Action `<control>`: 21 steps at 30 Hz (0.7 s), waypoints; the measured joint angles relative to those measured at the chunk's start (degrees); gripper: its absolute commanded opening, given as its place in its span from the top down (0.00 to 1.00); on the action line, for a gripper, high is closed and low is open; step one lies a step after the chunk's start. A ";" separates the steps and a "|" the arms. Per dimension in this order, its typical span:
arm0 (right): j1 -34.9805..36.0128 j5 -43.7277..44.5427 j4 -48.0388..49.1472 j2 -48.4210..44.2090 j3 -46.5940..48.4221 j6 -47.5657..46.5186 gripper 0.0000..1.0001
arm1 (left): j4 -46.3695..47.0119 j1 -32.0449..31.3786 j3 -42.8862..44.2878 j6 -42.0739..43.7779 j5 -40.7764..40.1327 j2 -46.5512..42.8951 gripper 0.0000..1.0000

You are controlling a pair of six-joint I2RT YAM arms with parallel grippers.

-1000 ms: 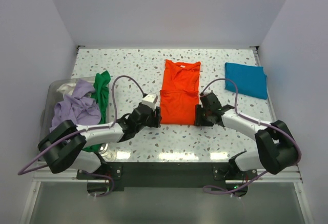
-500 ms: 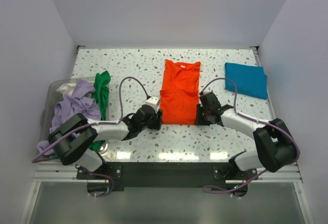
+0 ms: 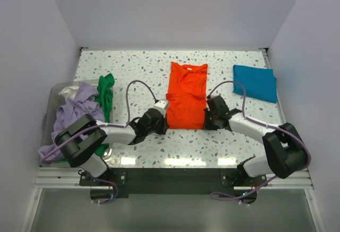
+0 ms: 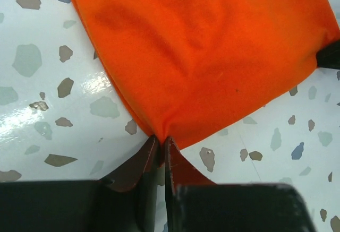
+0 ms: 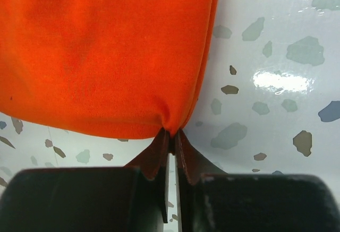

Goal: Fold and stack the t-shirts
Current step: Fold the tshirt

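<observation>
Over the last second the left arm has swung its elbow in toward the orange t-shirt, and the left tool has crept up to the shirt's near-left corner. The right arm has hardly shifted. Both wrist views now show the same thing: the left tool is pressed together on the near-left corner, and the right tool is pressed together on the near-right corner, each with a small peak of orange cloth bunched at its fingertips.

The shirt lies flat on the bench, collar at its far end, sides already tucked into a narrow strip. With both near corners pinched, the next fold looks ready to start, probably carrying the hem up and over toward the collar.

To the right of the orange shirt, well apart, the teal-blue t-shirt lies folded. Well to its left a grey bin holds a loose heap: the green t-shirt draped over the bin's edge nearest the orange one, the lavender t-shirt beyond it, and a whitish t-shirt behind.

The bench beyond the collar shows nothing in the path of the fold. Each arm's cable arcs close beside the orange shirt and could brush the cloth on a lift.
</observation>
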 measured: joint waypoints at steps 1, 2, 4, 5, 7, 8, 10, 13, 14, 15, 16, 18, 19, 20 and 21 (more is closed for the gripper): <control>0.00 0.00 -0.07 -0.02 -0.02 0.07 1.00 | 0.48 0.00 -0.07 -0.26 0.22 0.20 1.00; -0.02 0.02 -0.15 -0.07 -0.02 0.15 1.00 | 0.72 0.00 -0.15 -0.28 0.48 0.28 1.00; -0.02 0.15 -0.96 -0.61 -0.02 0.26 1.00 | 1.16 0.00 -0.52 -0.50 0.59 0.11 1.00; -0.02 0.24 -1.53 -1.07 -0.09 0.28 1.00 | 1.09 0.00 -0.72 -0.55 0.57 -0.13 1.00; 0.00 0.26 -3.19 -2.97 -0.22 0.35 1.00 | 0.35 -0.02 -1.75 -0.52 0.57 -1.66 1.00; 0.02 0.28 -3.65 -3.72 -0.24 0.42 1.00 | -0.04 -0.02 -1.97 -0.52 0.57 -2.16 1.00; 0.09 0.31 -4.72 -5.81 -0.68 0.59 1.00 | -0.94 -0.02 -2.54 -0.55 0.55 -3.56 1.00; 0.35 0.28 -6.47 -9.20 -1.18 1.01 1.00 | -1.92 -0.04 -3.26 -0.72 0.52 -5.79 1.00; 0.37 0.20 -7.02 -10.40 -1.29 1.14 1.00 | -2.19 -0.07 -3.50 -0.92 0.55 -6.54 1.00; 0.37 0.07 -7.37 -11.39 -1.40 1.33 1.00 | -2.43 -0.09 -3.72 -1.01 0.63 -7.21 1.00; 0.37 -0.02 -7.56 -12.13 -1.53 1.38 1.00 | -2.54 -0.09 -4.00 -1.05 0.87 -7.89 1.00; 0.39 -0.24 -8.46 -13.66 -1.90 1.60 1.00 | -2.89 -0.20 -4.79 -1.46 1.51 -9.75 1.00; 0.42 -0.33 -9.07 -14.49 -2.05 1.79 1.00 | -3.06 -0.37 -5.22 -1.62 1.86 -10.82 1.00; 0.55 -0.39 -9.79 -15.50 -2.27 1.90 1.00 | -3.39 -0.57 -5.62 -2.01 2.14 -12.07 1.00; 0.66 -0.48 -10.54 -16.65 -2.45 2.03 1.00 | -3.85 -0.76 -5.97 -2.34 2.36 -13.31 1.00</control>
